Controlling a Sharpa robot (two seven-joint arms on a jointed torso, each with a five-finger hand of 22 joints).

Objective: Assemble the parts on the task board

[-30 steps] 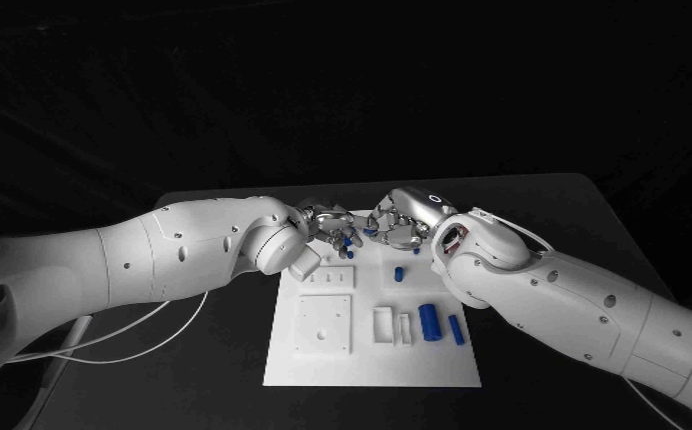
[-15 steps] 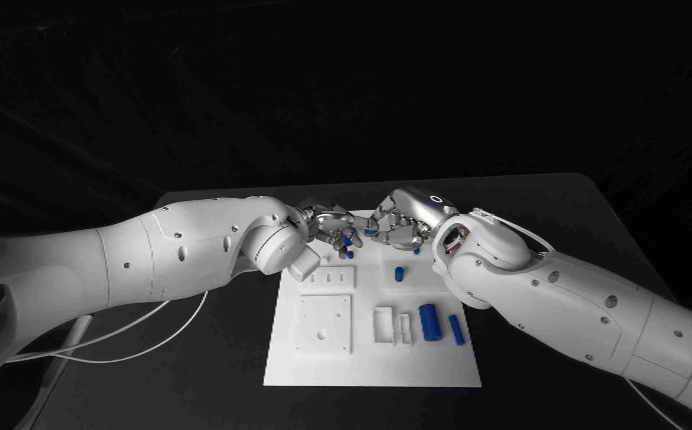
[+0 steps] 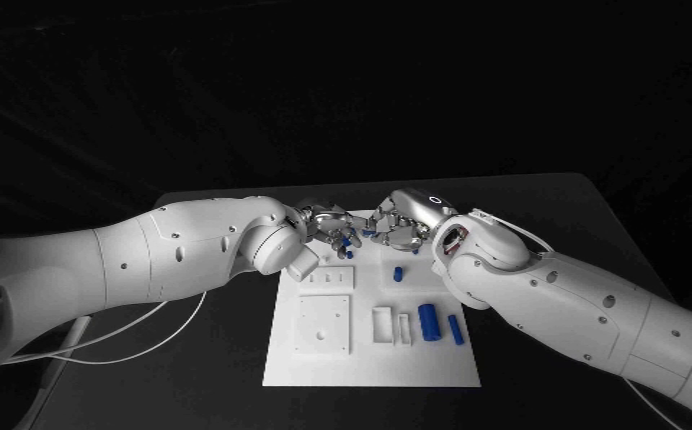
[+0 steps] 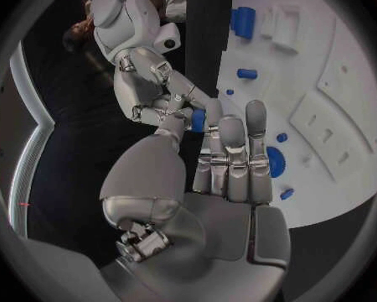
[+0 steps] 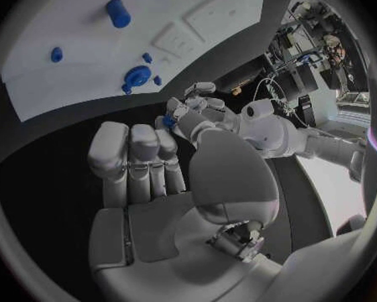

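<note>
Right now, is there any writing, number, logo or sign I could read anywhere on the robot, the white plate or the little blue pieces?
None can be read.
The task board is plain white with no printing visible.
The blue parts carry no visible marks.
The right hand has a small ring-shaped mark on its back, a sign rather than a letter; too small to tell more.
The left hand shows no label.

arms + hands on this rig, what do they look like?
Both arms are smooth white shells with small dark fastener dots. A thin white cable loops under the left arm. Left robot hand and right robot hand are silver metal with segmented fingers. The right wrist has a dark ring.
</note>
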